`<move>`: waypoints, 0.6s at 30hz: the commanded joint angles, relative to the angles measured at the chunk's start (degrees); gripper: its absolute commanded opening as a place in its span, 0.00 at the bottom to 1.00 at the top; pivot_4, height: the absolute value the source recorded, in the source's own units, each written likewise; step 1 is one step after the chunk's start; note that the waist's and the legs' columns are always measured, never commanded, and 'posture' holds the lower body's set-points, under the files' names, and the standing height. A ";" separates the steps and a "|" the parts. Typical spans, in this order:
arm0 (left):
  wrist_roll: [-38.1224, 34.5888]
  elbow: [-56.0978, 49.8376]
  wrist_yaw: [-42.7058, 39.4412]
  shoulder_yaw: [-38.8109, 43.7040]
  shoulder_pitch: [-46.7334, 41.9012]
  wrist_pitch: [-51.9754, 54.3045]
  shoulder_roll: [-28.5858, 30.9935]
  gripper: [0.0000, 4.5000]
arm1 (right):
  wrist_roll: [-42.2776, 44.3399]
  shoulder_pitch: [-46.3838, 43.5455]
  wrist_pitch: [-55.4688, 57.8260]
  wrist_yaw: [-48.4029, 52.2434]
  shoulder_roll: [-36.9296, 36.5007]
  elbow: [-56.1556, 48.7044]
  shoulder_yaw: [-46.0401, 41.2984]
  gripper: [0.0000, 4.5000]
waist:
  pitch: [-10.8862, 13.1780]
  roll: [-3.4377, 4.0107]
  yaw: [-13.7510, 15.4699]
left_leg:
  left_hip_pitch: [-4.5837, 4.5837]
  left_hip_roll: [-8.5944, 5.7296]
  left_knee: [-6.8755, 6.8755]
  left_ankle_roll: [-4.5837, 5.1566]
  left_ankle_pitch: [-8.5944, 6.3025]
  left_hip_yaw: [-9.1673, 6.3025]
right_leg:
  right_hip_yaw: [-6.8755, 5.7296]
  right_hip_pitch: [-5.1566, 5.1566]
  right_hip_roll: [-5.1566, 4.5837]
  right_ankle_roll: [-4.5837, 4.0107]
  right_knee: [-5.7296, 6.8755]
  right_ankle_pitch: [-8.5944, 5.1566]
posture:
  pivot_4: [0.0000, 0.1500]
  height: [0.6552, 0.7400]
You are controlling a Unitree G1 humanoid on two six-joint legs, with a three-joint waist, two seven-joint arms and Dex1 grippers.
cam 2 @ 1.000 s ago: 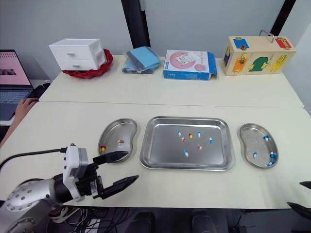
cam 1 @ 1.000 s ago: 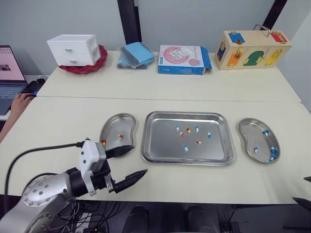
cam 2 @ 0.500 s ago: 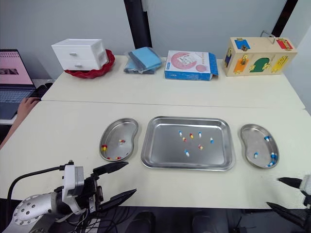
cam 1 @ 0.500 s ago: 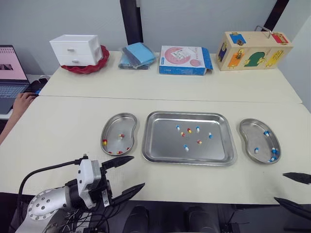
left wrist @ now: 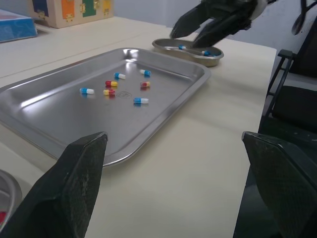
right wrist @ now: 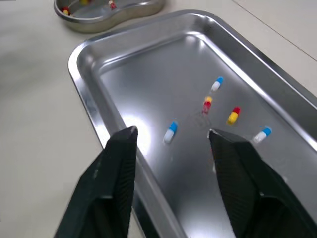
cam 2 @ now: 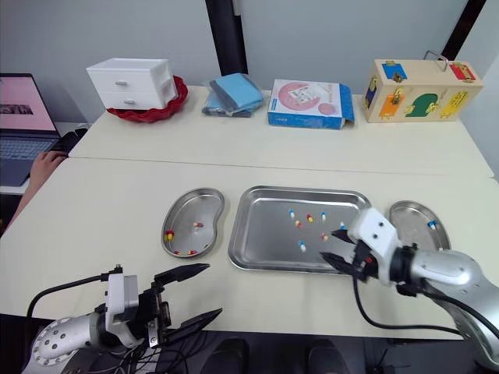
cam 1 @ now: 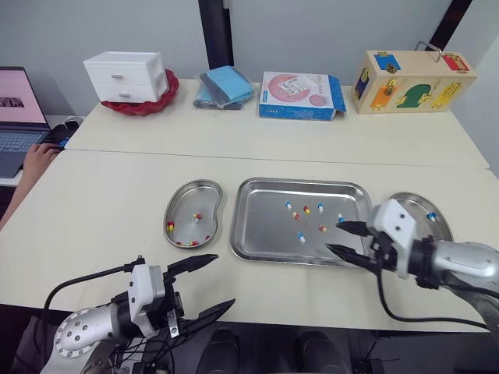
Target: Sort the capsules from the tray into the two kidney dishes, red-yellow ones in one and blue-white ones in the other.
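Mixed caps (cam 1: pixel 301 238) loose in tray (cam 1: pixel 253 238) ctr; red-yel in L dish (cam 1: pixel 187 198), blue-wht in R dish (cam 2: pixel 409 212)

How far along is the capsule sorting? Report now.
Done: red-yellow capsules lie in the left kidney dish, blue-white ones in the right kidney dish. In hand: nothing; right gripper open at the tray, left gripper open, empty. Left: mixed capsules in that tray.

No text, number, brand or sign can be read. Print is present but too small to make out, on 2 surfaces: the lid of the blue-and-pink box (cam 1: pixel 299 95) and the laptop screen (cam 1: pixel 17 97). The wooden latch box (cam 1: pixel 411 71) bears coloured panels, with no legible marks.
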 commanded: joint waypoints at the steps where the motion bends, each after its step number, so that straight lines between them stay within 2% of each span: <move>1: 0.80 0.82 -0.70 -0.88 -0.10 -2.97 -0.65 1.00 | -4.05 -6.84 4.59 -4.54 2.81 3.31 8.01 0.49 | 0.00 0.01 -0.10 | 0.00 0.00 0.00 0.00 0.00 0.00 | 0.01 -0.03 0.00 0.00 0.01 0.00 | 1.00 0.93; 8: 2.01 3.03 -1.13 -2.56 -0.12 -6.10 -1.42 1.00 | -8.24 -15.70 9.66 -7.04 8.18 10.83 16.96 0.49 | 0.01 0.02 -0.04 | -0.05 0.00 -0.02 0.00 0.00 0.00 | 0.00 -0.10 0.00 -0.01 0.03 0.00 | 1.00 0.93; 18: 2.19 4.34 -1.32 -3.33 -0.18 -8.31 -1.59 1.00 | -12.64 -18.63 9.71 -6.11 9.78 15.88 22.33 0.49 | 0.02 0.04 -0.13 | -0.04 0.00 -0.02 0.01 0.00 0.00 | 0.00 -0.14 0.00 -0.01 0.06 0.01 | 1.00 0.93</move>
